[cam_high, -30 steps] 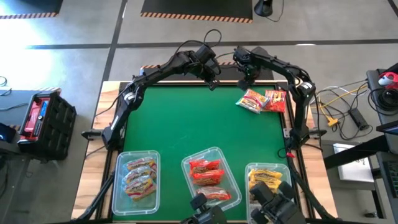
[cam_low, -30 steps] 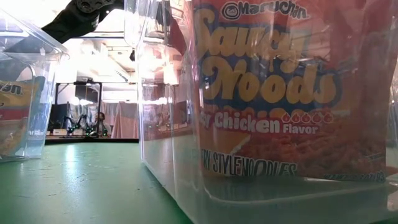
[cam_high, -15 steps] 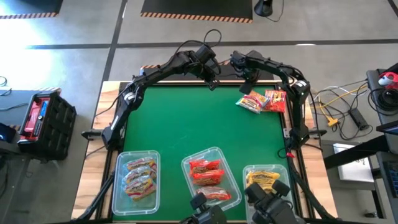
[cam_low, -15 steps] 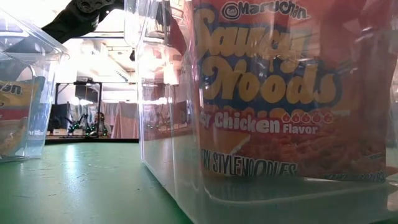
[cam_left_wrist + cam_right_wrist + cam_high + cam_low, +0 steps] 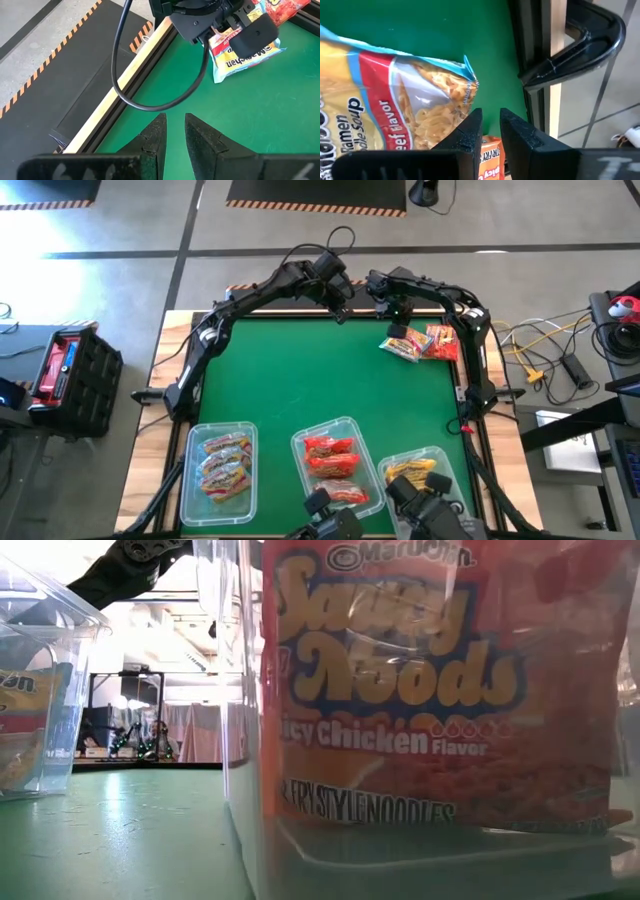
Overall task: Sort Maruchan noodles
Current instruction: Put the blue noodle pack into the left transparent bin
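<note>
The right gripper (image 5: 398,323) is shut, empty, above the 2 loose packets (image 5: 420,342) just below it. Open wide and descend squarely over 1. The left gripper (image 5: 340,308) waits shut.

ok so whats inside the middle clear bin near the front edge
The middle bin holds red Maruchan packets, standing on edge; about three show from above. Anything beneath them is covered, and the dark camera mount at the table's front edge hides the bin's near end.
</note>
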Controlling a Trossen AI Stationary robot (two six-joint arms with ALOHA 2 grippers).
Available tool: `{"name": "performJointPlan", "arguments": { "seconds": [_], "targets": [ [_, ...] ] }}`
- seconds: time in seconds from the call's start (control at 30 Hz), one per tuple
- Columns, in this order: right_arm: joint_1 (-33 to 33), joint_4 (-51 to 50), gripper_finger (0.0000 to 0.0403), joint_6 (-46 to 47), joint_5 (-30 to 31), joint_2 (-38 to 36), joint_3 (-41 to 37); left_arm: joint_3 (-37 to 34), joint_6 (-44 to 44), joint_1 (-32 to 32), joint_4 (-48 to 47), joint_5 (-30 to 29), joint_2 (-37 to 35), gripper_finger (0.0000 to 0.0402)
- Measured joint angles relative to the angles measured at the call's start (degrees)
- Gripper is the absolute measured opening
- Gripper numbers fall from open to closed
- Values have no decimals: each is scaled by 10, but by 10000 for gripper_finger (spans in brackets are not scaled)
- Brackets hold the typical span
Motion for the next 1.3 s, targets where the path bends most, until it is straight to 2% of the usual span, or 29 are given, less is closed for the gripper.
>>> {"name": "performJointPlan", "arguments": {
  "seconds": [0.17,0.33,0.47,0.7,0.93,1.07,1.2,1.3],
  "targets": [
    [1,3,58,-38,-2,0,-3,0,0,2,0,0,0,52],
    [2,1,58,-39,0,-4,-2,0,0,5,-1,0,0,52],
    [2,-24,58,-2,-11,-22,12,0,0,7,-4,0,0,52],
    [-20,-110,58,149,-18,-41,15,0,0,8,-12,0,0,52],
    [-42,-116,58,160,-28,-97,15,0,0,8,-11,0,0,52],
    [-79,-114,58,191,-90,-111,8,0,0,8,-12,0,0,52],
    [-105,-129,55,242,-105,-109,3,0,0,8,-22,0,0,52],
    [-126,-155,44,249,-183,-109,1,0,5,8,-34,0,0,52]
  ]
}}
